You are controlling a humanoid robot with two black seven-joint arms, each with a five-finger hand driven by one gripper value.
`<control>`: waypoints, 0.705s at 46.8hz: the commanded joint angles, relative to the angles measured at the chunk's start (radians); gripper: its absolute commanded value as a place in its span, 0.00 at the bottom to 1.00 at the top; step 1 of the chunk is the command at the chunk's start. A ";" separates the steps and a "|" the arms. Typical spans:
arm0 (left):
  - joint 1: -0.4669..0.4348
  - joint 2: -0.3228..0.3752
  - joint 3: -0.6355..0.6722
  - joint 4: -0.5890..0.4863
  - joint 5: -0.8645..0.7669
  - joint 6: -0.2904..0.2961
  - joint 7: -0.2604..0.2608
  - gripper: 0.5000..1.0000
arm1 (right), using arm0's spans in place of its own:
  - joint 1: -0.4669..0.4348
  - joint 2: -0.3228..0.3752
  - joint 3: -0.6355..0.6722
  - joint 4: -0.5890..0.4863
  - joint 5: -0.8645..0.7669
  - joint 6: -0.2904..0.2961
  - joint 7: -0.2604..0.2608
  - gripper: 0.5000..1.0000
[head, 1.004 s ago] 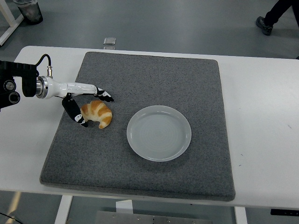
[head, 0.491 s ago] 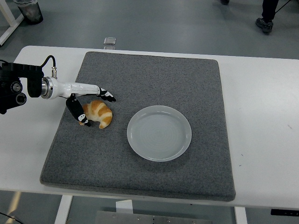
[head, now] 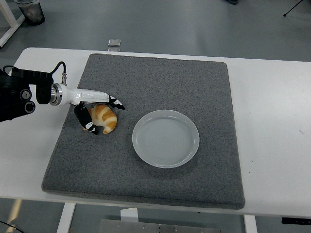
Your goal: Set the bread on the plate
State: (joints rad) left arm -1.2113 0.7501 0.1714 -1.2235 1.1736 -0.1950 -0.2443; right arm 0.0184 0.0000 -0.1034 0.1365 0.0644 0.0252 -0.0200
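A golden croissant point(head: 108, 121) lies on the left part of the grey mat point(head: 160, 82). My left hand point(head: 104, 116) straddles it. The white-and-black fingers point(head: 115, 102) reach over its far side, and the thumb point(head: 86, 124) sits against its left end. The fingers are spread, not closed around the bread. An empty white plate point(head: 165, 138) rests on the mat to the right of the croissant, about a hand's width away. My right arm is out of view.
The grey mat covers most of the white table point(head: 272, 107). My left forearm point(head: 29, 92) comes in over the table's left edge. On the floor beyond the table are a small square object point(head: 114, 42) and a dark container point(head: 30, 12).
My left hand has slid to the right, closing in over the croissant. Its thumb now touches the bread's left end. The croissant and plate have stayed put.
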 commanded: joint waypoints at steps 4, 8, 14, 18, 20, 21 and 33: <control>0.004 0.000 0.002 0.004 0.020 0.000 0.000 0.95 | 0.000 0.000 -0.001 0.000 0.000 0.001 0.000 0.90; 0.004 0.000 0.004 0.005 0.028 0.003 0.000 0.95 | 0.000 0.000 0.001 0.000 0.000 -0.001 0.000 0.90; 0.002 0.000 0.004 0.007 0.035 0.005 0.000 0.92 | 0.000 0.000 -0.001 0.000 0.000 -0.001 0.000 0.90; 0.001 0.000 0.004 0.007 0.035 0.005 0.000 0.89 | 0.000 0.000 0.001 0.000 0.000 -0.001 0.000 0.91; -0.001 0.000 0.004 0.007 0.041 0.005 0.002 0.87 | 0.000 0.000 -0.001 0.000 0.000 0.001 0.000 0.90; -0.001 -0.002 0.004 0.007 0.046 0.006 0.002 0.85 | 0.000 0.000 -0.001 0.000 0.000 -0.001 0.000 0.90; -0.004 -0.002 0.004 0.015 0.100 0.020 0.003 0.56 | 0.000 0.000 -0.001 0.000 0.000 0.001 0.000 0.90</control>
State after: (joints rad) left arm -1.2143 0.7496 0.1749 -1.2140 1.2588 -0.1770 -0.2422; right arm 0.0180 0.0000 -0.1037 0.1365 0.0644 0.0248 -0.0200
